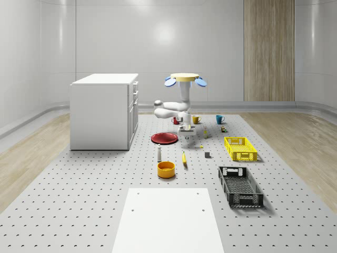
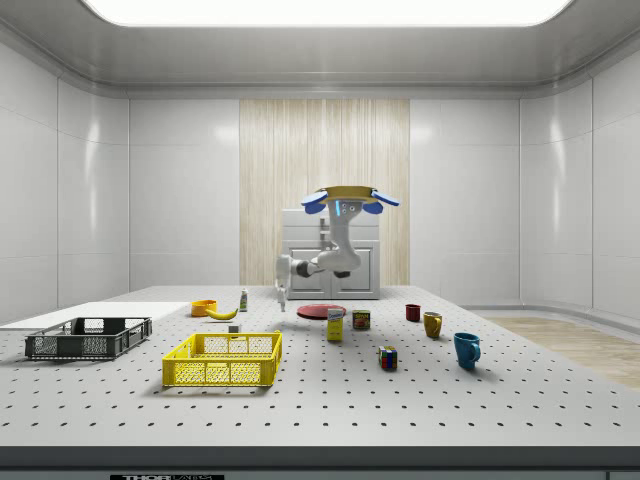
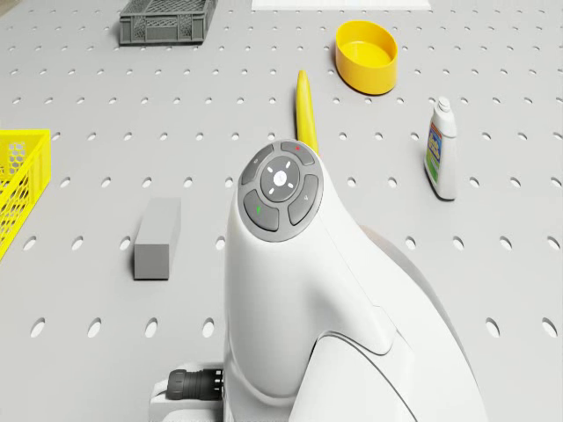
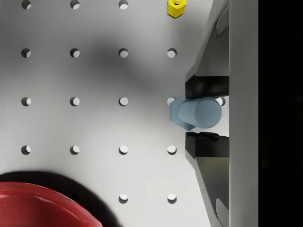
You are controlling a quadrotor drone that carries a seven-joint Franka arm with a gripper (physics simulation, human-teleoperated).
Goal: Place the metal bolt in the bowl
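Drone: it hovers (image 1: 185,79) over the far middle of the bench (image 1: 95,211), beside the red plate (image 1: 164,138), with the arm folded down beneath it.

Tool: in the wrist view the tool (image 4: 204,124) hangs well above the bench top, its two black pads set on either side of the bolt.

Bolt: the pale blue-grey metal bolt (image 4: 195,113) sits between the pads, seen end-on from the wrist camera, so its long axis seems to run along the tool's own line.

Grip: the pads look about touching the bolt; whether they press on it cannot be told.

Bowl: the yellow bowl (image 1: 166,169) stands well apart, on the near side of the plate, beside the banana (image 1: 184,158) and white bottle (image 1: 159,153).

Next move: likely a carry towards the bowl.
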